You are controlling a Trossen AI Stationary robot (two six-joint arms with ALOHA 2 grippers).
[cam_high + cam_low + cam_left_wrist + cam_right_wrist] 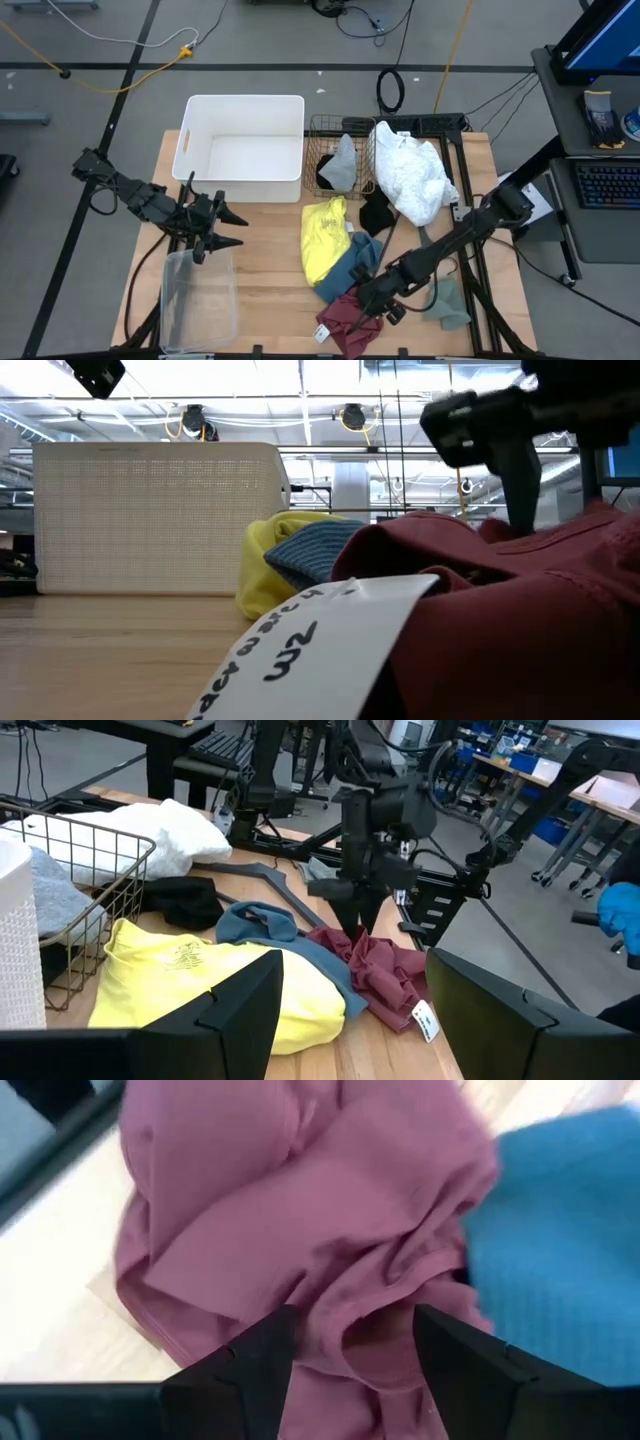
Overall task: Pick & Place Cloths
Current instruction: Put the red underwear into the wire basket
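The maroon cloth (347, 322) lies crumpled near the table's near edge, with a white tag (320, 640). The blue-teal cloth (356, 260) lies beside it, partly on the yellow cloth (322, 238). My right gripper (355, 1345) is open, pointing down over the maroon cloth, one finger on each side of a raised fold (375, 1325). It also shows in the left wrist view (358, 915). My left gripper (350, 1020) is open and empty, left of the cloths and above the clear bin (200, 295). The large white cloth (412, 172), a black cloth (375, 215) and a grey-green cloth (450, 302) lie to the right. My right gripper comes at the maroon cloth from above, with a raised fold (375, 1325) between its open fingers (270, 1355). I cannot tell whether the fingers touch the cloth.
A white bin (195, 150) stands at the far left. A wire basket (318, 128) beside it holds grey and black cloths. A dark grey hanger (270, 875) lies near the black cloth. The right arm's frame (470, 210) stands along the table's right side.
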